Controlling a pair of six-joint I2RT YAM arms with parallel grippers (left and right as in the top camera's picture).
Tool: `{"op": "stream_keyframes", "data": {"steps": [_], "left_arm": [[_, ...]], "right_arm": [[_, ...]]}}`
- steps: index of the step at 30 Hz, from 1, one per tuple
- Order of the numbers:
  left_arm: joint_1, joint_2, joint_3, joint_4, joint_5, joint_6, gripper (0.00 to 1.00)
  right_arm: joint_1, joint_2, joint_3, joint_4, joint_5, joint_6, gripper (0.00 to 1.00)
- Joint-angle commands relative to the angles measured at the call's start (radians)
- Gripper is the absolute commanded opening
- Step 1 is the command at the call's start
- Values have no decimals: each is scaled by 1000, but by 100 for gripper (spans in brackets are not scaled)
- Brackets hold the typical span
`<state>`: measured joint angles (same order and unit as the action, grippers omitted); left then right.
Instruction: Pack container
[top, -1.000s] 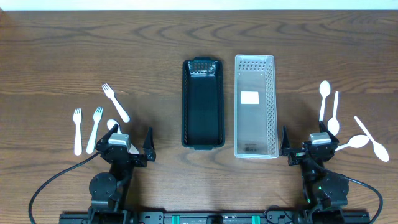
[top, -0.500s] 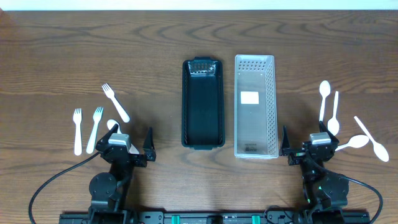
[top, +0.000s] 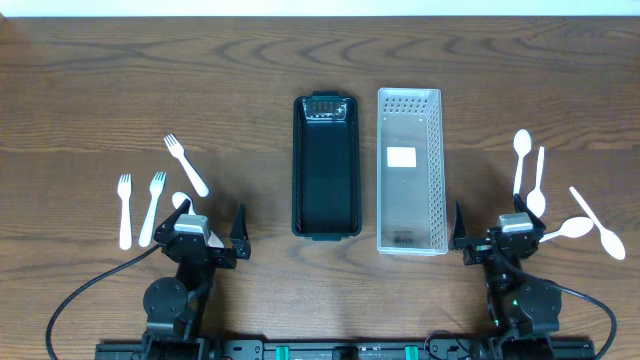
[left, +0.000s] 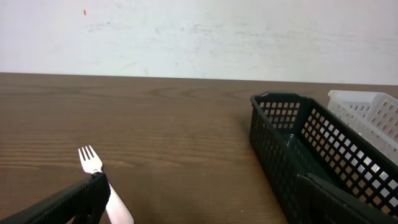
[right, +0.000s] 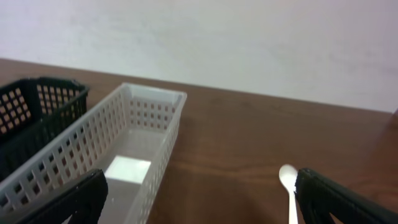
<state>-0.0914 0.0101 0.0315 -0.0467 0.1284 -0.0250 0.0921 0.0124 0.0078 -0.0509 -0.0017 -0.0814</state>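
An empty black basket (top: 325, 165) and an empty clear white basket (top: 410, 170) stand side by side mid-table; both show in the left wrist view (left: 311, 155) and the white one in the right wrist view (right: 124, 155). Three white forks (top: 186, 164) lie at the left, one in the left wrist view (left: 93, 163). Several white spoons (top: 522, 150) lie at the right, one in the right wrist view (right: 288, 177). My left gripper (top: 210, 238) is open and empty near the front edge, right of the forks. My right gripper (top: 495, 238) is open and empty, left of the spoons.
A white wall runs behind the table's far edge (left: 186, 37). Black cables trail from both grippers out to the sides.
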Motion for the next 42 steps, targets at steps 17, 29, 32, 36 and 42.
{"op": "stream_keyframes", "data": {"steps": [17,29,32,36,42], "left_arm": [[4,226,288,31,-111,-239,98],[14,1170,1092,-468,-117,-235,98],[26,1340,1240,-605,-119,-227,98],[36,1470,1276,-618,-122,-187,98],[36,1587,1275,-648,-117,-187,98]], "right_arm": [[-8,118,167,114,156,207,99],[-113,981,849,-201,-61,195,99],[-121,1195,1052,-407,-120,177,99],[-121,1411,1228,-558,-121,171,99],[-120,1573,1244,-564,-118,171,68]]}}
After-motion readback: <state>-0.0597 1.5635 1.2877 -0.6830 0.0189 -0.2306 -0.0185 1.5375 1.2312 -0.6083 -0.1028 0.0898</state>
